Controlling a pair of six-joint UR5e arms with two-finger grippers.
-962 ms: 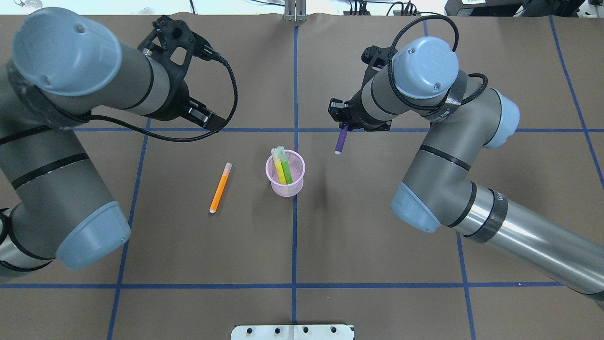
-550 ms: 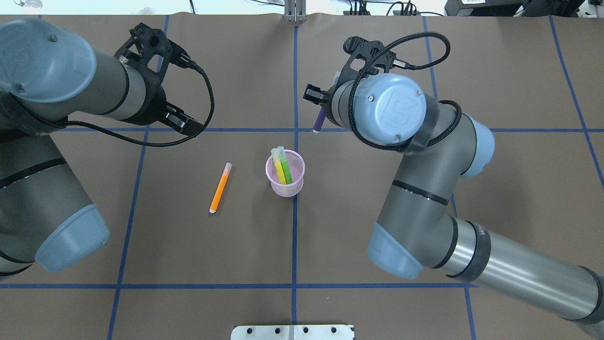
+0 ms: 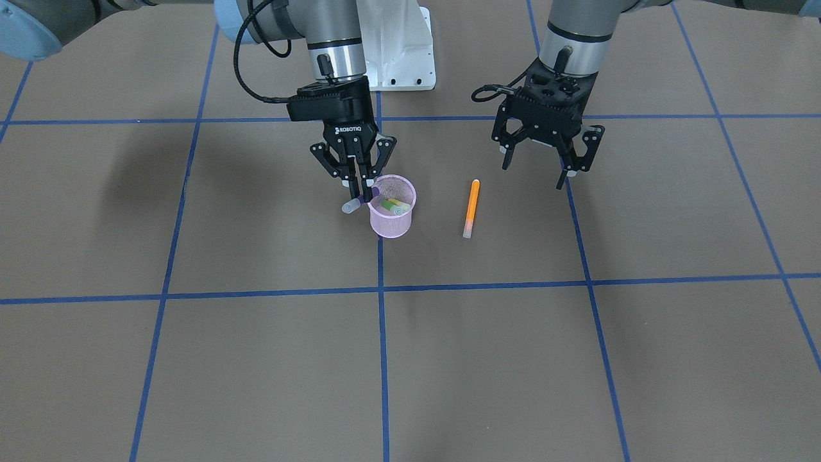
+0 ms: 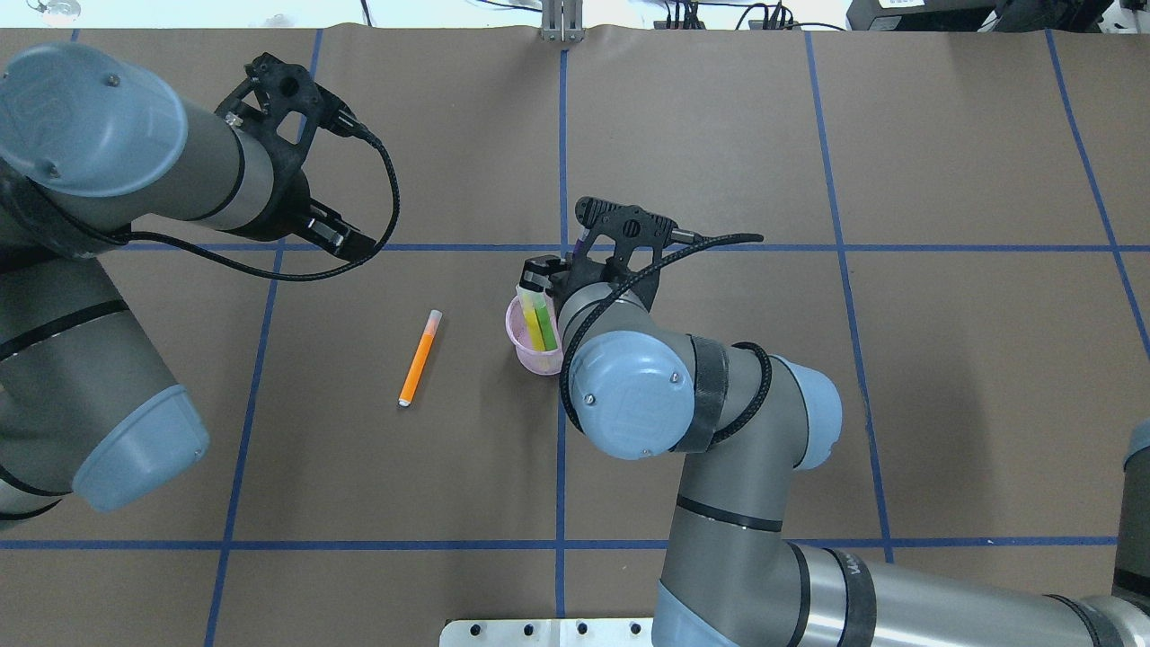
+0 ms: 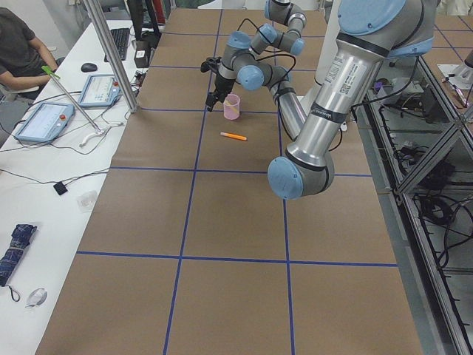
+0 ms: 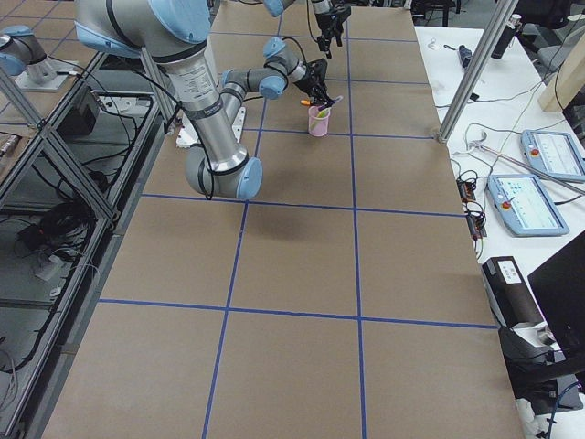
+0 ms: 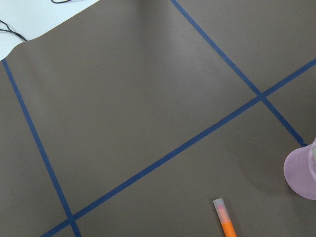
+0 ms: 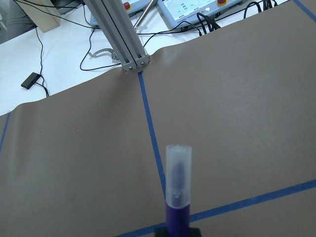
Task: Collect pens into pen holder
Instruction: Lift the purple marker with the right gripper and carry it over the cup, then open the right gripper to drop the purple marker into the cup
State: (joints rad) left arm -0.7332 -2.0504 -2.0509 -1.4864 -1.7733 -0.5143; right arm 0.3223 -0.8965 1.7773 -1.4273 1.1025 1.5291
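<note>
Pen (purple) [image 8: 177,193] in R gripper [image 3: 360,191]; at holder [image 3: 391,226] rim

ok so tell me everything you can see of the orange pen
The orange pen is a slim, plastic-looking stick with a translucent pale cap on the end pointing away from the robot and a small white tip at the other. It lies flat on the brown table, on the robot's left of the cup and apart from it. Nothing touches it; the open left gripper hangs nearby.
</note>
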